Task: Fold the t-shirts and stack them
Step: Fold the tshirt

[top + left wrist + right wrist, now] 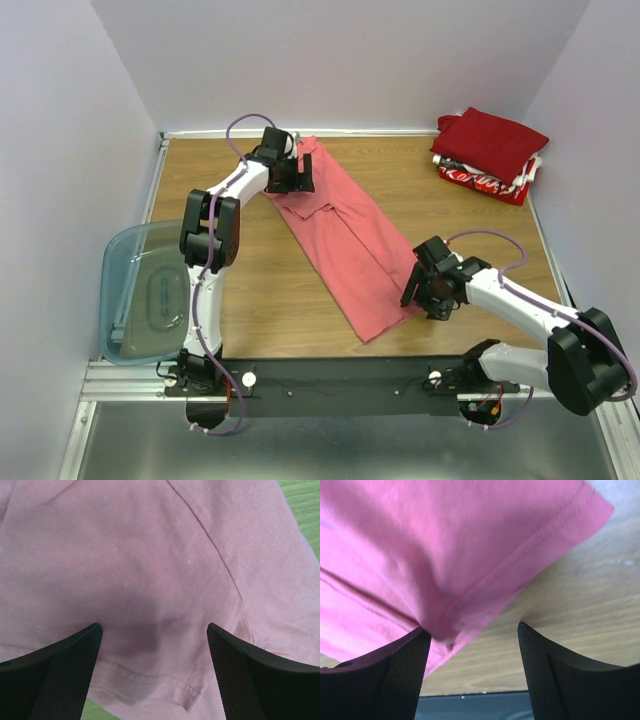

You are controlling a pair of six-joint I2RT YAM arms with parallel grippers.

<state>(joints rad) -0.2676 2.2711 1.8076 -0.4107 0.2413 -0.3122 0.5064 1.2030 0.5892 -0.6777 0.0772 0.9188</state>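
Salmon-pink shirt lies flat on bench, a long strip running diagonally from far left to near centre. Left gripper sits over its far end, jaws wide apart, holding nothing; cloth and a hem lie below. Right gripper is at the near-right hem corner, jaws also spread and empty. Dark red shirt is folded on top of the red printed shirt, far right corner. Blue-grey bin overhangs the left edge.
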